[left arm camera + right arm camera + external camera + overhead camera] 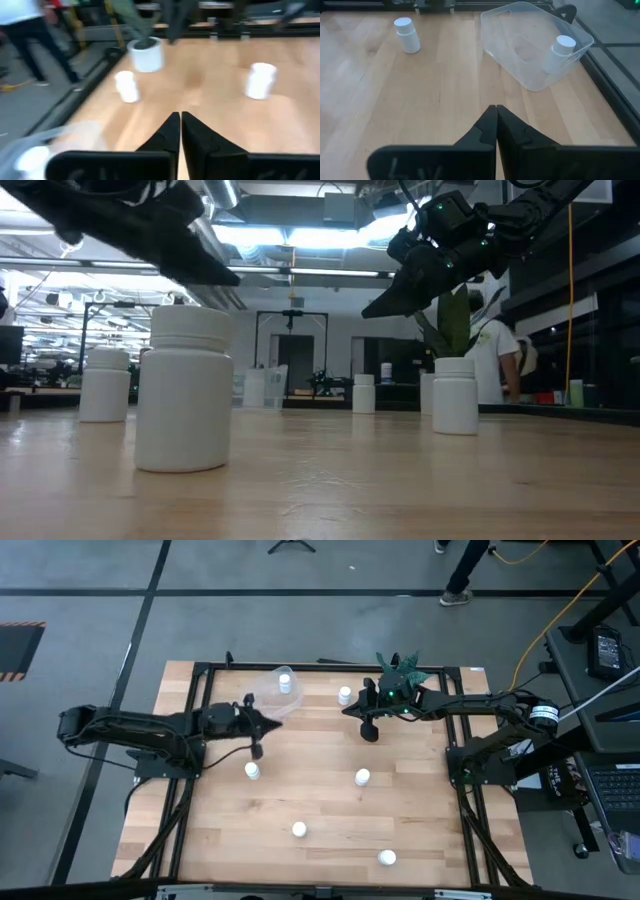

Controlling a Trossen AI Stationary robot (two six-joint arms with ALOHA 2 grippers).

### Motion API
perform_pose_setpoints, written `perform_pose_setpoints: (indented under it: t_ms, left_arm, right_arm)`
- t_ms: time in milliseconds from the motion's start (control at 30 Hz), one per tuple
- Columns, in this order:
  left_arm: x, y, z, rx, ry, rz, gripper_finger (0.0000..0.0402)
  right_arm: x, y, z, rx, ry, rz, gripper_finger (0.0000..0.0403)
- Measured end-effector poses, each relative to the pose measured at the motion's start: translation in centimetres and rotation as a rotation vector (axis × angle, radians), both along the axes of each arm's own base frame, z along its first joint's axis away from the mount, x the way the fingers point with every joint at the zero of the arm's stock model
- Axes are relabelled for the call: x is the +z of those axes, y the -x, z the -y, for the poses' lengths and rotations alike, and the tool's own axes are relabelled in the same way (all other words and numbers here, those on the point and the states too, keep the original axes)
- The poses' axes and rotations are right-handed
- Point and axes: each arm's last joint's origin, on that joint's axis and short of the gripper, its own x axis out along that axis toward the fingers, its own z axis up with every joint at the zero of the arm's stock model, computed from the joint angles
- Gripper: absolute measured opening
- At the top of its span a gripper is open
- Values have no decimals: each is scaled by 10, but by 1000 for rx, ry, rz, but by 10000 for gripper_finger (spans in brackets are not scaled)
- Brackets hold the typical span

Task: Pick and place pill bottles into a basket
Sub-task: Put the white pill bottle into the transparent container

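Table [320, 810]: light wood, bottles [299, 829] spread out | Room: grey floor, person [462, 575] walking behind | Left gripper [272, 721]: closed, empty | Right gripper [350, 711]: closed, empty

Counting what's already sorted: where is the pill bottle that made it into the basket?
In the high view it stands inside the clear basket at the table's far left, one pill bottle by the basket's right wall, just beyond the left gripper.
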Motion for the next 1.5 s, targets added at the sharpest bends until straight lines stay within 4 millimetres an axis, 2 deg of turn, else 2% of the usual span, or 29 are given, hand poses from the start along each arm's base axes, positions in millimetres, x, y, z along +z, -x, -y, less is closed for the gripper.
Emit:
perform_pose_setpoints:
  t_ms: [200, 400, 600, 767, 933, 1067, 1200, 1500]
  left_arm:
    - [-22, 5, 19, -123, 36, -69, 3]
    - [-22, 5, 33, -194, 46, -66, 9]
    - [-12, 3, 41, -234, 94, -116, 54]
    - [7, 2, 49, -221, 181, -168, 117]
    - [30, 7, 61, -250, 148, -278, 164]
    - [58, 15, 70, -218, 75, -334, 177]
    - [74, 24, 78, -179, 45, -391, 178]
    - [68, 35, 84, -117, 117, -525, 178]
  right_arm:
    - [-1, -3, 1, 9, 26, 15, 7]
    - [-5, -1, 0, -10, -27, -16, 7]
    - [-5, -1, 0, -22, -52, -17, 7]
    - [-1, -3, 1, -24, -42, 22, 7]
    - [0, -4, 1, -26, -42, 33, 7]
    - [0, -4, 1, -36, -64, 35, 7]
    - [-1, -4, 1, -37, -65, 35, 7]
    - [-1, -4, 1, -38, -67, 34, 7]
